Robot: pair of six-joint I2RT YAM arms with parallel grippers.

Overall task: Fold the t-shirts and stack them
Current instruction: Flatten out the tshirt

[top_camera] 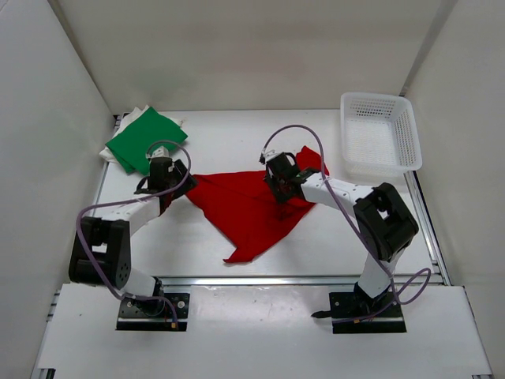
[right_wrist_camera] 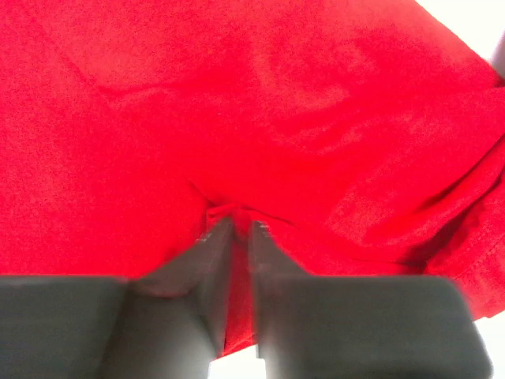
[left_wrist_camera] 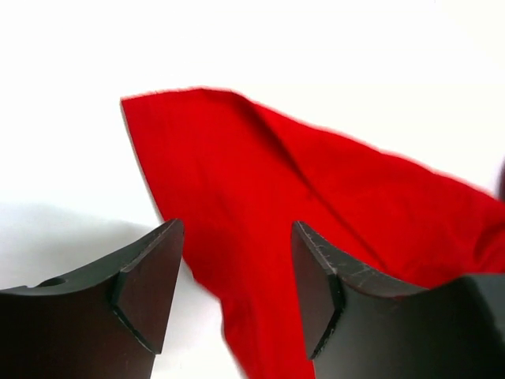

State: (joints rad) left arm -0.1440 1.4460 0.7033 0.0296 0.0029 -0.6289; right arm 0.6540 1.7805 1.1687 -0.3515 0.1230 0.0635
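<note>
The red t-shirt [top_camera: 245, 209] lies rumpled and spread across the middle of the table. My left gripper [top_camera: 173, 189] hovers open at its left corner. In the left wrist view that gripper [left_wrist_camera: 237, 229] has its fingers straddling the edge of the red t-shirt [left_wrist_camera: 316, 181] without pinching it. My right gripper [top_camera: 282, 188] sits on the shirt's upper right part. The right wrist view shows this gripper [right_wrist_camera: 239, 225] shut on a raised pinch of the red t-shirt [right_wrist_camera: 237, 103]. A folded green t-shirt [top_camera: 146, 138] rests on a white t-shirt [top_camera: 111, 150] at the back left.
A white plastic lattice basket [top_camera: 379, 130] stands at the back right corner. White walls close in the table on the left, back and right. Cables loop from both arms above the cloth.
</note>
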